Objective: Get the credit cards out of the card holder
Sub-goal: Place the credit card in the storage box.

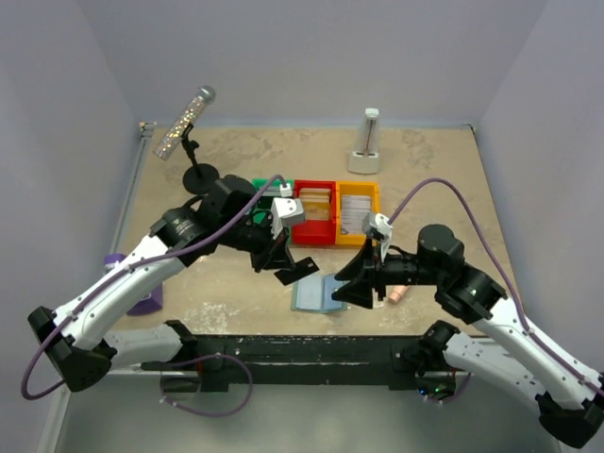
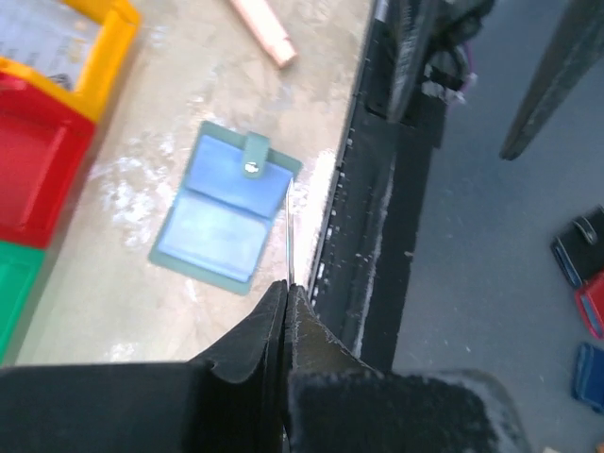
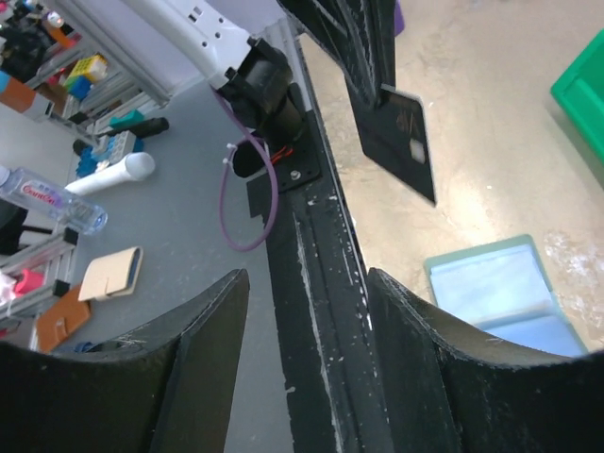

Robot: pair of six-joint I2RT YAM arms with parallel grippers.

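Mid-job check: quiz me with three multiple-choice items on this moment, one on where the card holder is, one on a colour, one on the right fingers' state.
1. The card holder lies: A) held in the air; B) flat on the table by the near edge; C) upright at the back wall.
2. The card in the left fingers is: A) dark; B) yellow; C) pink.
3. The right fingers are: A) shut on the card; B) shut on nothing; C) open.
Key: 1 B, it lies open on the surface; 2 A, its face looks black; 3 C, a wide gap shows between them.
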